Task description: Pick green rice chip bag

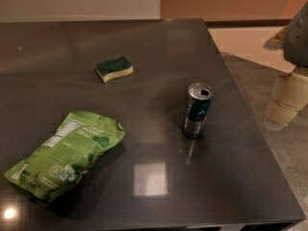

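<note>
The green rice chip bag (pixel 65 155) lies flat on the dark table (pixel 159 57) at the near left. It is a crinkly bright green pouch with a white label panel and darker green pictures. My gripper (pixel 285 107) hangs at the far right of the view, beyond the table's right edge and over the floor. It is far from the bag and holds nothing that I can see. Its grey arm (pixel 298 32) rises above it and runs out of the frame.
A silver and blue can (pixel 197 110) stands upright right of the table's centre, between the bag and my gripper. A yellow sponge with a dark green top (pixel 114 69) lies towards the back. The table's right edge borders a grey floor (pixel 269 81).
</note>
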